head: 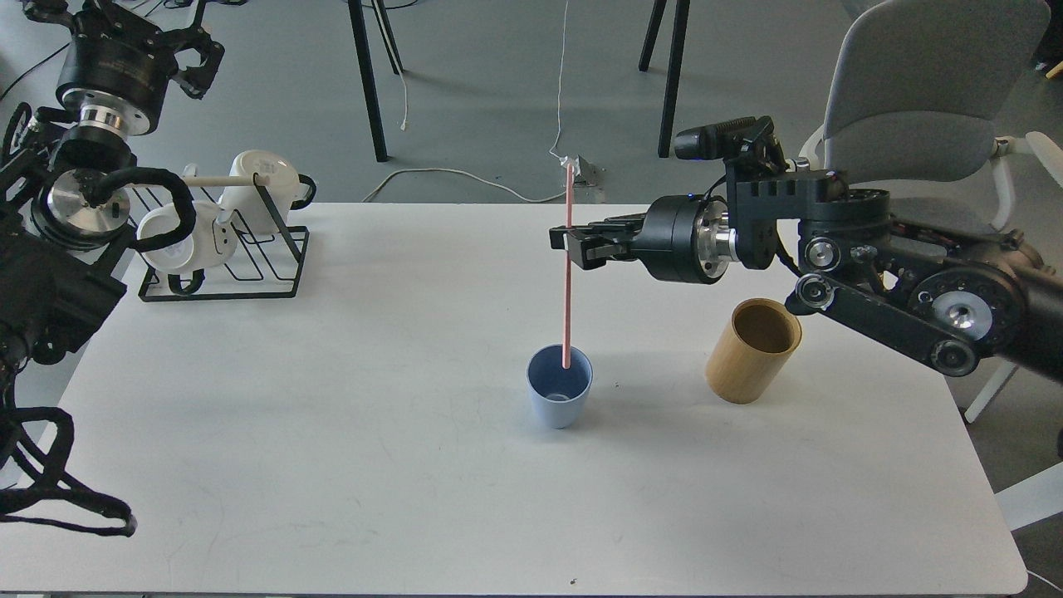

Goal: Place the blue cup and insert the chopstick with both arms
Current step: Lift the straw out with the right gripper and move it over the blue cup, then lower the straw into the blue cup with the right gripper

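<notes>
The light-blue cup (559, 397) stands upright in the middle of the white table (415, 515). Directly above it hangs the pink chopstick (568, 274), held upright, its lower tip at the cup's far rim. My right gripper (570, 242) reaches in from the right and is shut on the chopstick's upper part. My left gripper (178, 46) is raised at the far left above the mug rack, well away from the cup; it looks open with nothing in it.
A tan bamboo holder (753, 350) stands empty right of the cup, under my right arm. A black wire rack (249, 266) with white mugs (253, 187) sits at the table's back left. A grey chair (922, 100) is behind the right corner.
</notes>
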Controlling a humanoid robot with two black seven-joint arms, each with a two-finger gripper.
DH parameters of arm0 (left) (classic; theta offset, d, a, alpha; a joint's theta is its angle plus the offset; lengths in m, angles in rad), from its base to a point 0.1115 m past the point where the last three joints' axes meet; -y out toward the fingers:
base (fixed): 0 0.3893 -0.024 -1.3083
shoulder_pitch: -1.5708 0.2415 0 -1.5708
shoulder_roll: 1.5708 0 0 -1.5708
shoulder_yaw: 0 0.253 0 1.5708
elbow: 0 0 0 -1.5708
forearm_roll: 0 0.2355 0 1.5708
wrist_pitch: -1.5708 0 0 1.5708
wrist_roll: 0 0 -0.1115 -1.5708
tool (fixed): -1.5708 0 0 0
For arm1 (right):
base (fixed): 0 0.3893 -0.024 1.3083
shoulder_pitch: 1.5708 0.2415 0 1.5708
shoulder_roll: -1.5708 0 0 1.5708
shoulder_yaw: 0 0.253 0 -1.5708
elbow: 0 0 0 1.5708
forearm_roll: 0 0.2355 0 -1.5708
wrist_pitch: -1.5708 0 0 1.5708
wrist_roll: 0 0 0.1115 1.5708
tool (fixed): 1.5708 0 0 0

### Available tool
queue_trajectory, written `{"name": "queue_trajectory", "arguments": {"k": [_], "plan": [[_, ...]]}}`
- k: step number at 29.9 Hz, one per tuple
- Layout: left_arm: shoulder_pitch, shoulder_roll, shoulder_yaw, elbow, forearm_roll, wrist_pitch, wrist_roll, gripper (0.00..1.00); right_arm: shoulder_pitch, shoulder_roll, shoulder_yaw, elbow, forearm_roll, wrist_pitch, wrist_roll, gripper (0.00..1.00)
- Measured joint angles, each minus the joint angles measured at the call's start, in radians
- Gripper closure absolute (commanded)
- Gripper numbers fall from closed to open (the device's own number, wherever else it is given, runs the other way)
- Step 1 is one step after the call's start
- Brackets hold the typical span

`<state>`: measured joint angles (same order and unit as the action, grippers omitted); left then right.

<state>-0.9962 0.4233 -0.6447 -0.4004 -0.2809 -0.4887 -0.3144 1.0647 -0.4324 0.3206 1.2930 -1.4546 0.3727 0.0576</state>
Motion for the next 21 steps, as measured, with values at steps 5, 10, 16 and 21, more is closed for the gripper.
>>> {"name": "queue_trajectory", "arguments": {"k": [5,10,16,21], "plan": [[0.000,-0.003,0.003,0.000,0.001,0.000,0.000,0.01,-0.048,0.034,0.000,-0.064,0.001,-0.051,0.006,0.99],[0.002,-0.008,0.013,-0.001,0.003,0.000,0.001,0.01,-0.086,0.063,0.001,-0.077,0.004,-0.067,0.011,0.99],[-0.011,-0.006,0.016,-0.002,0.003,0.000,0.001,0.01,-0.099,0.066,0.002,-0.075,0.005,-0.068,0.011,0.94],[-0.012,-0.005,0.016,-0.002,0.003,0.000,0.001,0.01,-0.113,0.066,0.000,-0.076,0.004,-0.068,0.011,0.88]]}}
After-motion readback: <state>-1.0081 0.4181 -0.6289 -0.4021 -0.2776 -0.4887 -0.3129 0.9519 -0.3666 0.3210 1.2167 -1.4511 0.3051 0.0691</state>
